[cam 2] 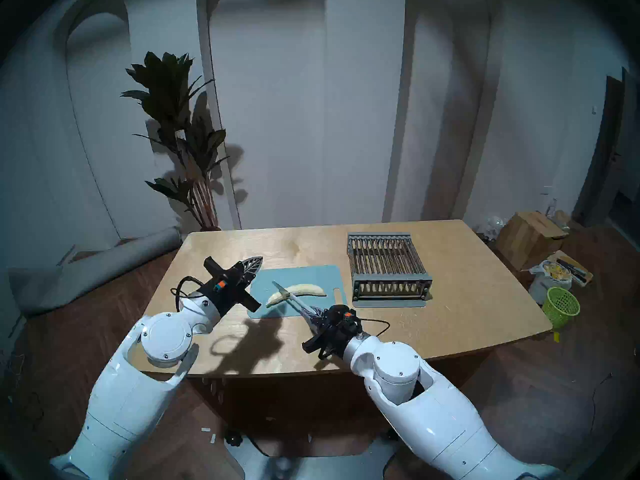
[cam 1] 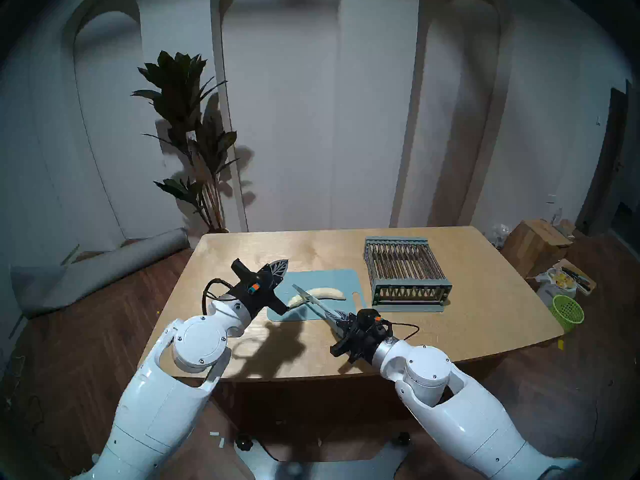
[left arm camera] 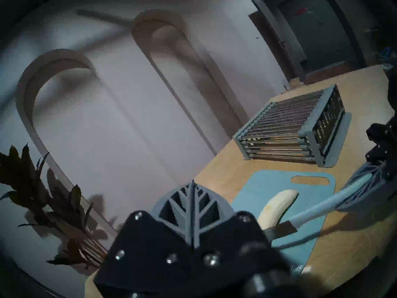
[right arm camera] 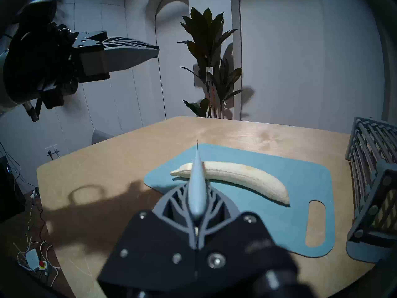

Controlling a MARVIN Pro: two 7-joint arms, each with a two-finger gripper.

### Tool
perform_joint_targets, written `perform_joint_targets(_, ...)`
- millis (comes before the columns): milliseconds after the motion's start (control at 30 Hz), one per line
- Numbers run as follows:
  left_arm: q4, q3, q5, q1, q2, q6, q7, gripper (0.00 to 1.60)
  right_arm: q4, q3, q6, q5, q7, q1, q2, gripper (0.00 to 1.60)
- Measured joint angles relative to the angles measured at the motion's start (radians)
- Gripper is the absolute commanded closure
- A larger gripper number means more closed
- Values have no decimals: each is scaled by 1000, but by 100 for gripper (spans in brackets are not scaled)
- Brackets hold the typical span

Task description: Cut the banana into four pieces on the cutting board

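Note:
The peeled pale banana (cam 1: 327,292) lies along the blue-grey cutting board (cam 1: 332,278), which has its handle slot at the right end. My right gripper (cam 1: 341,318) is shut on the pale handle of a knife (cam 1: 311,299). The blade lies across the banana about a quarter in from its left end; I cannot tell how deep it sits. The right wrist view shows the knife (right arm camera: 196,183) spine-on over the banana (right arm camera: 240,177). My left gripper (cam 1: 280,268) is shut and empty, raised over the board's far left corner.
A grey slatted wire rack (cam 1: 407,271) stands on the wooden table (cam 1: 485,313) right of the board. A green basket (cam 1: 568,311), boxes and bags sit on the floor off the table's right edge. A potted plant (cam 1: 194,140) stands behind the table.

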Motion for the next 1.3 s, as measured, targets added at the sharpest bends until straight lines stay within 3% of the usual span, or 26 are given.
perform_joint_targets(233, 70, -7, -48, -47, 6, 0, -102, 160, 3, 8, 0, 0, 1, 5, 0, 160)
perform_joint_targets(567, 196, -26, -205, -135, -28, 1, -260, 160, 8, 10, 0, -3, 2, 14, -2, 160)
perform_joint_targets(933, 374, -33, -447, -244, -117, 15, -431, 160, 15, -11, 1, -19, 3, 32, -14, 160)
perform_joint_targets(1300, 606, -20, -624, -326, -140, 46, -622, 160, 16, -23, 1, -43, -22, 42, -22, 160)
